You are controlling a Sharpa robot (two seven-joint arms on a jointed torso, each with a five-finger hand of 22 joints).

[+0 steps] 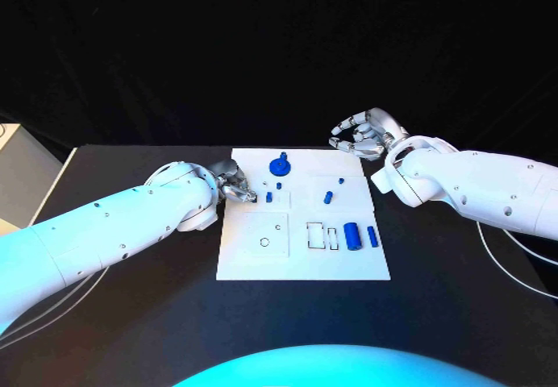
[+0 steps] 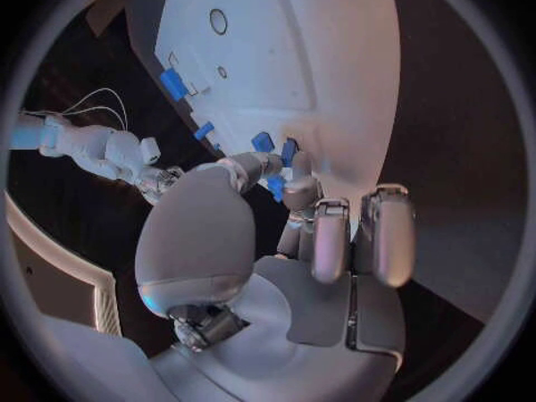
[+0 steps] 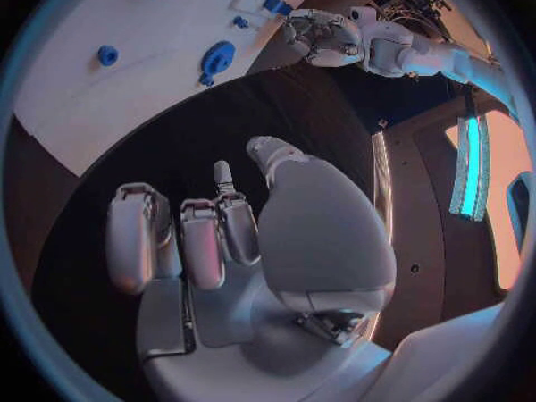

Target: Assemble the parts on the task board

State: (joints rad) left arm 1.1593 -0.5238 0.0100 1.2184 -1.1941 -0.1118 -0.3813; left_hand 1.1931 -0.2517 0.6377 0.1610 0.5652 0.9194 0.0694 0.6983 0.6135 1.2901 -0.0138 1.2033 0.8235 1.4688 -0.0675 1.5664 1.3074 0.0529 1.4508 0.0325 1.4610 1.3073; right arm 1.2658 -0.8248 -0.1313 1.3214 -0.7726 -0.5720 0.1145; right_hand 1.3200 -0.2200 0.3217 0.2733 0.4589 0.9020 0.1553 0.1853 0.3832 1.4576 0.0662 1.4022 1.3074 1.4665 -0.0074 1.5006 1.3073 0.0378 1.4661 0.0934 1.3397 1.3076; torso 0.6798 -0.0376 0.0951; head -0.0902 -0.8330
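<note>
On task board (image 1: 250,262): blue parts (image 1: 353,237); left hand (image 1: 233,184) pinches one, right hand (image 1: 366,134) curled, holding nothing.

Black table (image 1: 139,322) — white cables (image 1: 518,250), pale box (image 1: 18,173) beside it

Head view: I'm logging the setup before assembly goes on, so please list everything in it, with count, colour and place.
Table: one, black, under everything.
Task board: one, white, mid-table.
Gear-shaped part: one, blue, board's far edge.
Cylindrical parts: two, blue, lying side by side near the board's right edge.
Small parts: several, blue, across the board's far half; exact count unclear.
Left hand: silver, at the board's left edge, fingertips by a small part.
Right hand: silver, fingers curled, raised past the board's far right corner.
</note>
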